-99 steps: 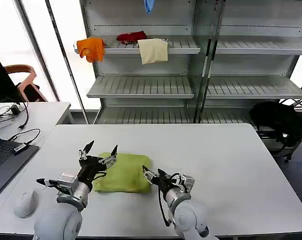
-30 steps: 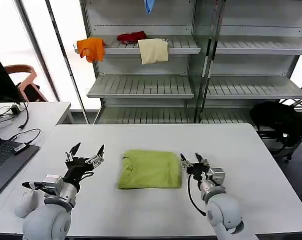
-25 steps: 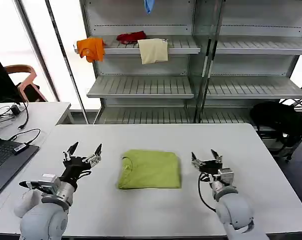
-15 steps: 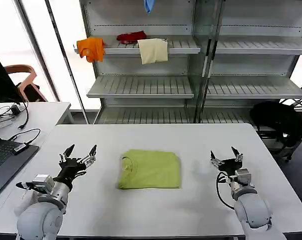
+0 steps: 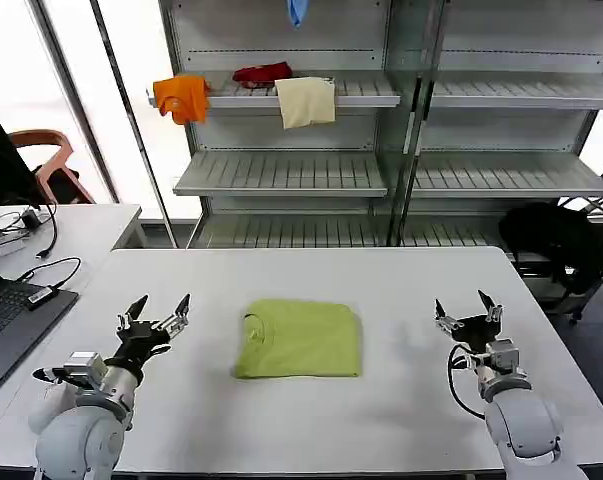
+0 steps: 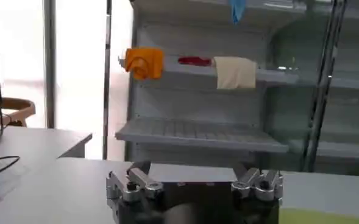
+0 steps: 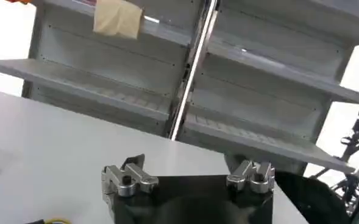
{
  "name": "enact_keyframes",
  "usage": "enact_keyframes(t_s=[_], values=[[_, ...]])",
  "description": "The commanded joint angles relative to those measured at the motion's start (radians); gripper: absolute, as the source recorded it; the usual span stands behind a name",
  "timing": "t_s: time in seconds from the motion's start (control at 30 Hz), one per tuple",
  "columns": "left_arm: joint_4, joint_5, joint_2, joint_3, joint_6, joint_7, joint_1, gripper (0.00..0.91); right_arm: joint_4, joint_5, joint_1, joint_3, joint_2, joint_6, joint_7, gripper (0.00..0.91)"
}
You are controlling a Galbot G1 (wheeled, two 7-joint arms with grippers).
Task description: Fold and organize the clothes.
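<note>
T-shirt (image 5: 299, 339) lies folded on table (image 5: 401, 280); left tool (image 5: 155, 318), right tool (image 5: 467, 312) flank it, open, empty.

A folded lime-green soft cotton T-shirt (image 5: 301, 339) lies matt on the smooth white worktop (image 5: 401, 290). Beyond it stands a grey slatted metal shelf rack (image 5: 281, 172); each tool shows bright bare-metal finger mounts.

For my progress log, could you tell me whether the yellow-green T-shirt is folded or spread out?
Folded: the yellow-green T-shirt lies as a compact rectangle on the white table, no sleeves showing, collar at its left edge.
</note>
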Motion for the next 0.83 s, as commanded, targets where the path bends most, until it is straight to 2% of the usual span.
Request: enact_keyframes(t_s=[0.03, 0.23, 0.77, 0.83], values=[[0.018, -0.015, 0.006, -0.009, -0.007, 0.004, -0.002, 0.907, -0.004, -0.034, -0.006, 0.026, -0.010, 0.015, -0.028, 0.907], [0.029, -0.015, 0.011, -0.012, -0.011, 0.004, -0.002, 0.907, 0.007, 0.015, -0.007, 0.031, -0.014, 0.003, -0.050, 0.907], [0.039, -0.009, 0.015, -0.005, -0.013, 0.004, 0.002, 0.907, 0.020, 0.054, -0.010, 0.033, -0.014, -0.009, -0.069, 0.907], [0.036, -0.009, 0.018, 0.000, -0.004, -0.004, 0.007, 0.907, 0.033, 0.086, -0.019, 0.028, -0.010, -0.001, -0.075, 0.907]])
